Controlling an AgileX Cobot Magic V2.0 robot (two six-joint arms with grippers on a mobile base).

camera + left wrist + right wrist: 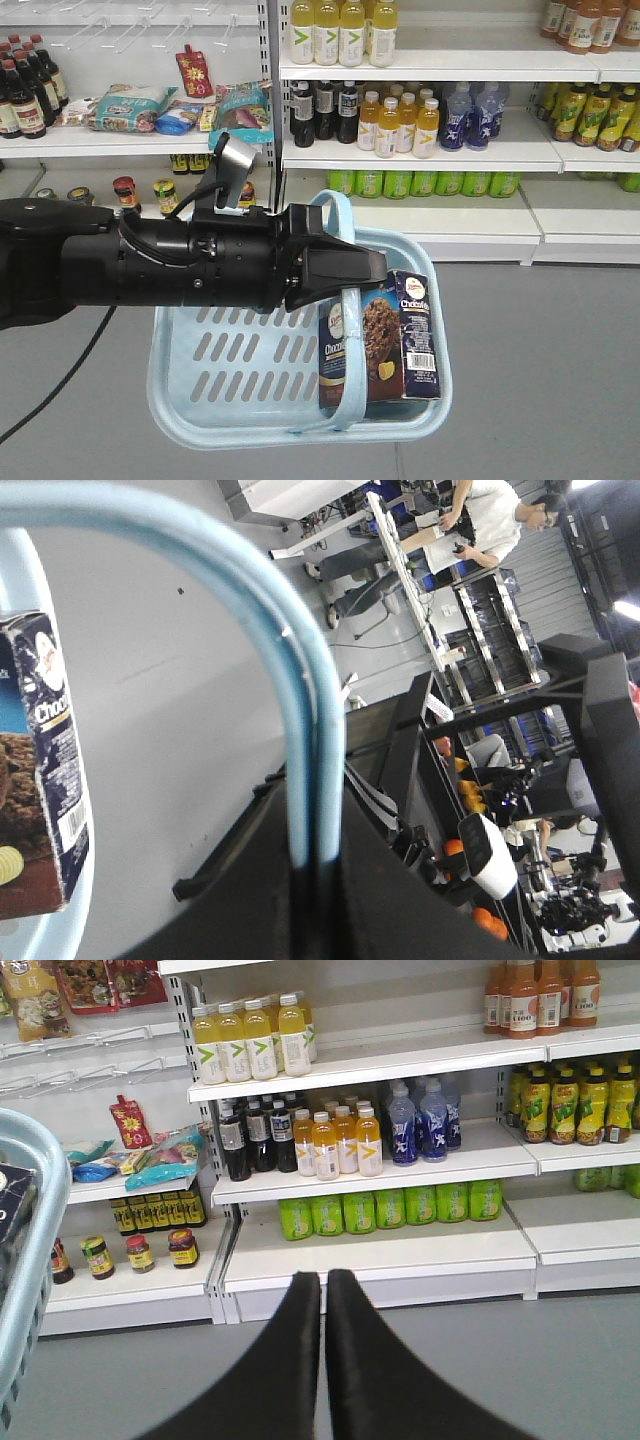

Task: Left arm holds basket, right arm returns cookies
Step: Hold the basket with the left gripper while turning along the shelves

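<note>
**Front view.** Your left arm (150, 270) reaches in level from the left edge, with the wrist camera (237, 160) riding on top. The left gripper (365, 272) has its jaws pinching the hoop handle (340, 215) of the light blue basket (190, 410). The basket is held up in front of the store shelves (420, 160). The cookie box (385, 340) stands upright inside the basket, at its right end. Its cookie picture faces the camera and the barcode panel is on its right side.

**Left wrist view.** The handle arcs over from the top left and runs down between the dark fingers (380, 910) at bottom centre. The box shows at the left edge, inside the basket rim.

**Right wrist view.** Your right gripper (323, 1295) points level at the drinks shelves, above grey floor (560, 1360). Its jaws are pressed together, tips touching. The basket rim sits at the left edge, well apart from the tips. A dark corner shows inside it; you cannot tell from here whether it is the box.
</note>
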